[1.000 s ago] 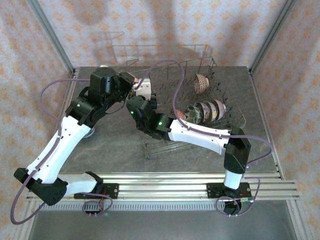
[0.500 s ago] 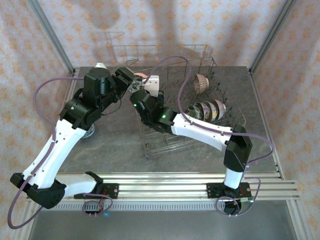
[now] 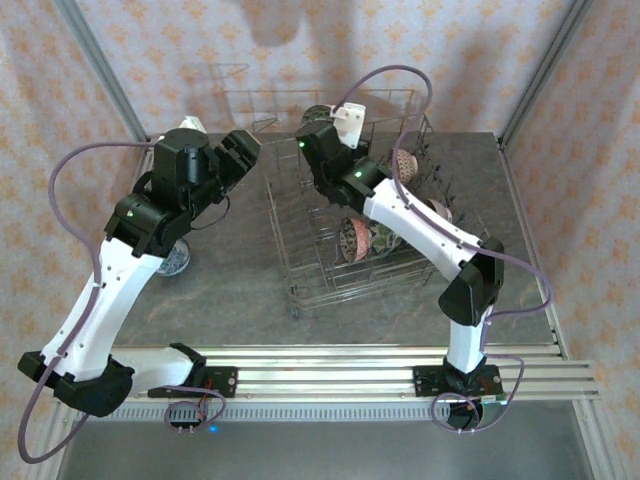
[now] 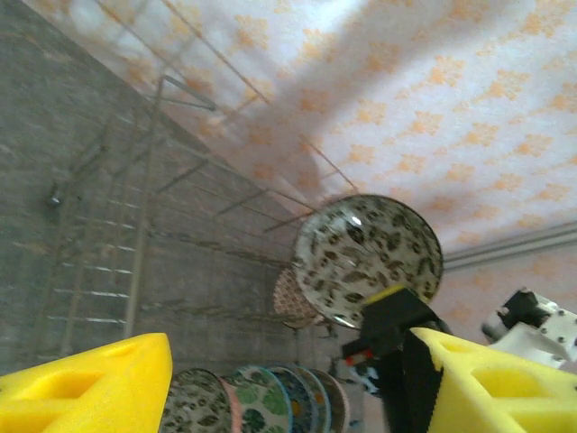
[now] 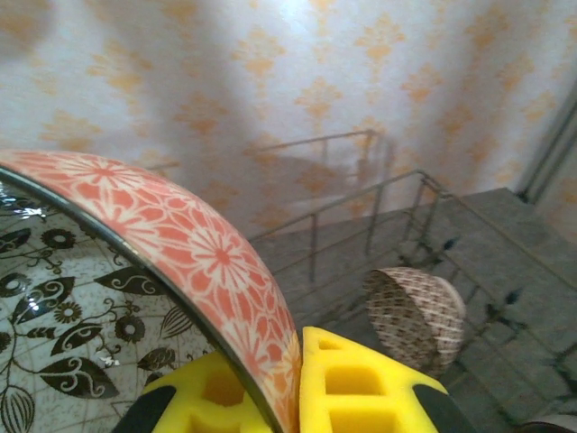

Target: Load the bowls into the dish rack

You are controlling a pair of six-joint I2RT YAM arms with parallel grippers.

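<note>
Tool, right arm: the right tool (image 5: 275, 383) is closed on the rim of a leaf-patterned bowl (image 4: 368, 257), one yellow pad inside the rim and one outside. Nothing else supports the bowl.
Tool, left arm: the left tool (image 4: 293, 361) stands wide open with nothing between its pads, over the surface (image 3: 230, 280) just off the left side of the dish rack (image 3: 345, 288).
Held bowl: it has red flowers outside and black leaves on white inside. It hangs in the air, turned on edge, above the rack's far-left corner, close to the far edge of the surface.
Rack load: a row of bowls (image 3: 365, 240) stands on edge toward the near right of the rack. A brown patterned bowl (image 5: 415, 316) leans further back on the right.
Left out: one blue-and-white bowl (image 3: 176, 262) sits on the surface near the left edge, partly hidden by the left arm.
Risk, grip: the pinch is on a thin glazed rim, so a quick tilt or stop could let the bowl swing or slide out.
Risk, drop: a fall from there would land on upright tines or bare wire, and ceramic could chip or crack.
Risk, placement: if lowered off-line from a gap between tines, the bowl could ride up on a tine tip and topple when released.
Risk, rack walls: the raised far side is close, and the bowl's edge or the right arm's cable could catch on it.
Risk, arms: the left tool is near the rack, so a reach back across could cross the right arm.
</note>
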